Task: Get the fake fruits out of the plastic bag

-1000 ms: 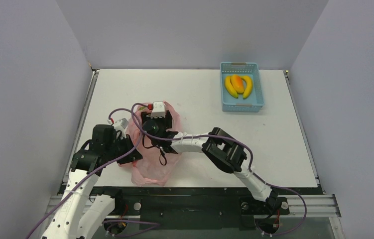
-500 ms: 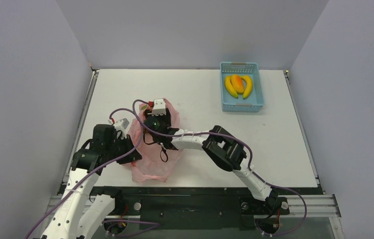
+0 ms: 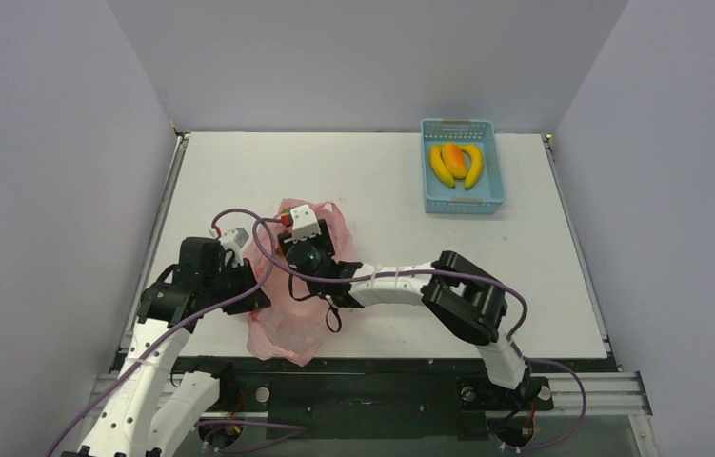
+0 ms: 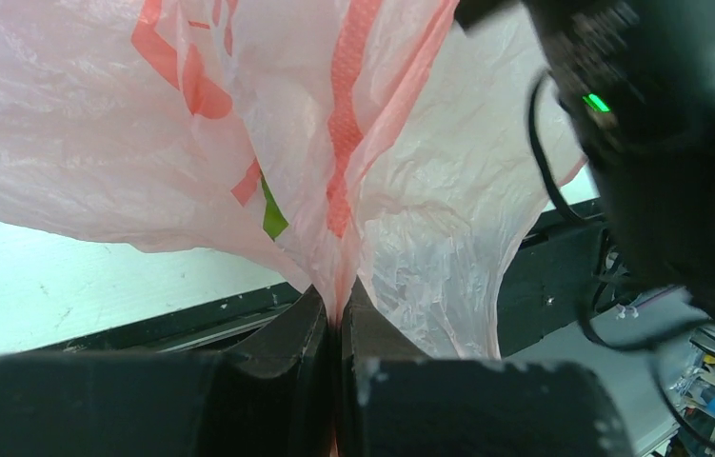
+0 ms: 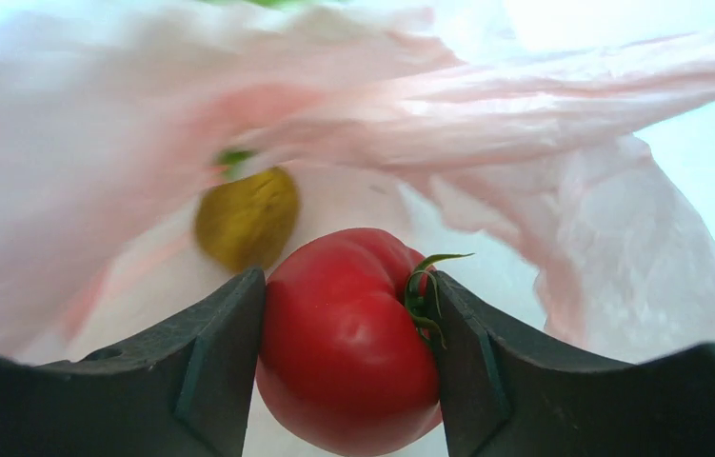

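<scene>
Right gripper (image 5: 344, 286): reached inside the plastic bag (image 5: 563, 114) and grasping the red tomato (image 5: 344, 343), one finger pressed against each side of it.
Left gripper (image 4: 339, 314): clenched on a gathered fold of the bag's thin film, pinching it flat between the fingers.
Bag position: crumpled on the near left of the desk (image 3: 382, 181), between the two arms.
Already out: two bananas (image 3: 442, 164) and the mango-like fruit (image 3: 455, 157) lie together in the light-blue basket (image 3: 466, 205) at the far right, well apart from the bag.
Left inside: the red tomato, gripped but not yet clear of the film, a small brown fruit (image 5: 246, 217) just behind it to the left, and something green.
Progress: judged halfway at best, with three fruits out and at least three to go.
Next need: probably drawing the tomato out through the opening while the fold stays pinned.
</scene>
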`<state>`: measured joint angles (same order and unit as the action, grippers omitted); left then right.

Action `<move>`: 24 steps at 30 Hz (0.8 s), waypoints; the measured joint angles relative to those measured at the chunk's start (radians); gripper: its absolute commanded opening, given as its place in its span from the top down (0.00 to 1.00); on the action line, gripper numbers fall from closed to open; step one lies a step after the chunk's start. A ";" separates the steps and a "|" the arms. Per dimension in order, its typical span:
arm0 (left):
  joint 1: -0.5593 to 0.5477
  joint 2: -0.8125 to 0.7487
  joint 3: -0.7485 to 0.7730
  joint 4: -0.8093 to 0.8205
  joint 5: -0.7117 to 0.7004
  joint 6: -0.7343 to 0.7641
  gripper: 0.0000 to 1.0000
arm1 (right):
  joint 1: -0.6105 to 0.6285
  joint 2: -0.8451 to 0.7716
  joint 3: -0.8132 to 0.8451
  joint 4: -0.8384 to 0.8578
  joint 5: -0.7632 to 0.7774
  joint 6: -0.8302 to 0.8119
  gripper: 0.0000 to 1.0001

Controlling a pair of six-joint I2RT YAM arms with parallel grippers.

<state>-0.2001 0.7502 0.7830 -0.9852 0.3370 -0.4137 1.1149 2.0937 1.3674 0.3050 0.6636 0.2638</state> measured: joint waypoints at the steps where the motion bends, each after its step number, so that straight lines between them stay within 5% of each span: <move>1: 0.000 0.002 0.000 0.000 0.000 0.000 0.99 | 0.008 -0.040 -0.030 0.001 -0.023 0.002 0.98; 7: 0.000 0.010 0.000 0.000 0.000 0.005 0.98 | 0.010 -0.230 -0.171 0.032 -0.269 0.056 0.98; 16: 0.000 0.019 0.000 0.000 0.001 0.007 0.99 | -0.083 -0.357 -0.310 0.002 -0.843 0.193 0.99; 24: 0.000 0.012 0.000 0.001 0.002 0.007 0.99 | -0.093 -0.686 -0.394 -0.125 -0.966 0.177 1.00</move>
<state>-0.2001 0.7620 0.7830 -0.9844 0.3386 -0.4065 1.0218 1.4082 0.9737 0.1799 -0.3027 0.4412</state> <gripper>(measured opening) 0.017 0.540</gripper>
